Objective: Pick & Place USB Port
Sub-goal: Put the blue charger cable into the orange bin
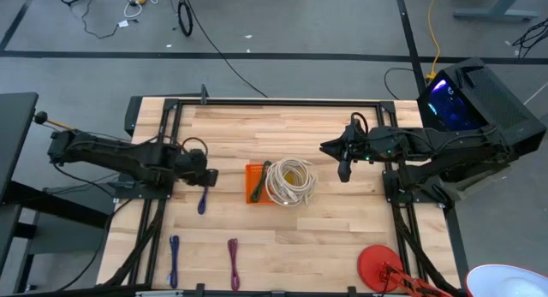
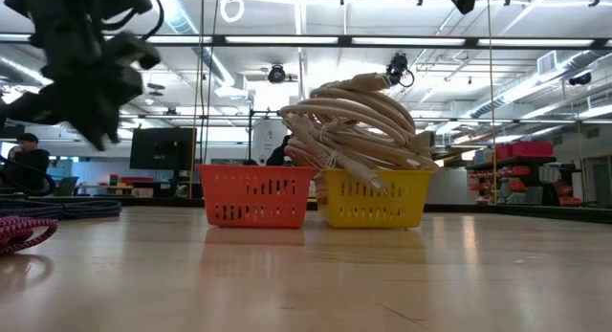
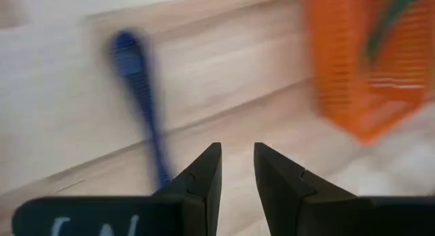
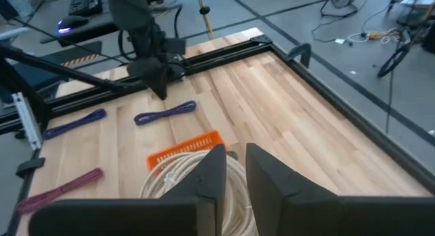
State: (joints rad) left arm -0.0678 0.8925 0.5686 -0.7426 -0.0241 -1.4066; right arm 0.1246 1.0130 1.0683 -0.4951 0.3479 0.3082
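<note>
A blue braided USB cable [image 1: 203,201] lies flat on the wooden table, just toward the near edge from my left gripper [image 1: 208,175]. In the left wrist view the cable [image 3: 139,86] runs ahead of the fingers. My left gripper [image 3: 238,158] hovers over it, open by a narrow gap and holding nothing. An orange basket [image 1: 256,184] stands to its right, beside a yellow basket [image 2: 375,198] heaped with cream cables [image 1: 290,181]. My right gripper [image 1: 344,167] waits in the air right of the baskets, open by a narrow gap [image 4: 235,164].
Two more cables lie near the table's near edge: a blue-purple one [image 1: 174,258] and a magenta one [image 1: 234,263]. A red round object [image 1: 380,267] sits at the near right corner. Bare wood stretches between the baskets and the near edge. Black frame rails border the table.
</note>
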